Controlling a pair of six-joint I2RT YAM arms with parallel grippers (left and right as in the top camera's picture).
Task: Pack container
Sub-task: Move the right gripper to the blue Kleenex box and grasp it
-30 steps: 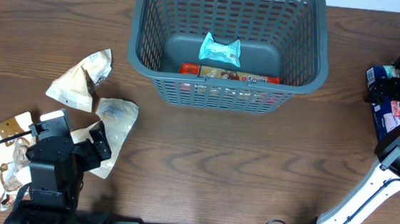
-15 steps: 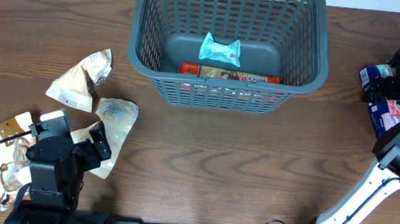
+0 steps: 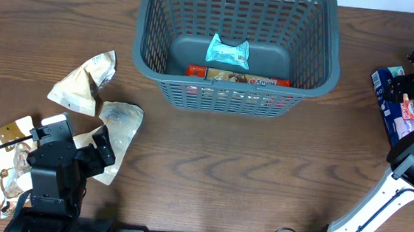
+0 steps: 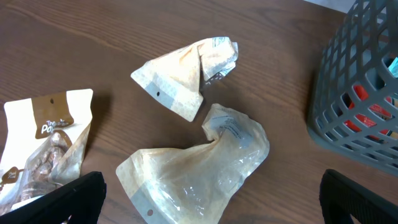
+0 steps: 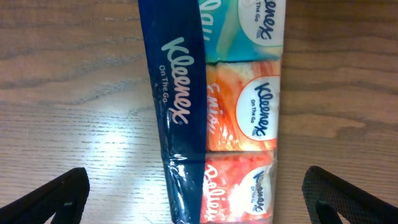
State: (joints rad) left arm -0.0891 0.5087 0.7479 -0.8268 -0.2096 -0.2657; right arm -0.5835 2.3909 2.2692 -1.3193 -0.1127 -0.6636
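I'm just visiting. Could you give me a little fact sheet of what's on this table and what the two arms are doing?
Basket: grey-blue, slotted sides
Inside it: teal packet, red packet
Outside, left: folded pale pouch, crumpled clear pouch, brown-labelled pouch
Outside, right: Kleenex tissue pack
Left gripper: open, above the pouches
Right gripper: open, over the tissue pack
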